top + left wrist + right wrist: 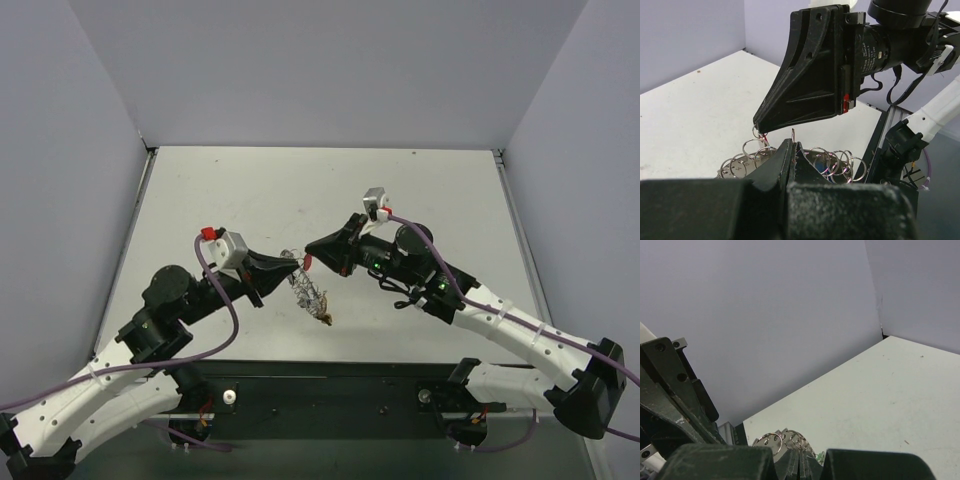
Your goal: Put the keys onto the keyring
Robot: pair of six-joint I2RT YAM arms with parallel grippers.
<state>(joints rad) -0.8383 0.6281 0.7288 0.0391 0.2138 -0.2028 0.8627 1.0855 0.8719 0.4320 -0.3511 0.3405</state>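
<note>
Grey walls (pixel 330 70) box in a white desk (pixel 240 190). Reaching in from the left edge, the left arm (pixel 150 330) has its jaws shut tight on the keyring (pixel 306 290). The ring trails toward the near edge about midway across, a gold tag (pixel 327 319) at its low end. The right arm (pixel 500 310) brings its own closed jaws to the hoop's top. Only the left wrist view shows the wire loops (pixel 754 149) fanning out on both sides of the pinch; the right wrist view catches just a few. Whether the right jaws grip wire or the red speck (pixel 308 262) cannot be told.
</note>
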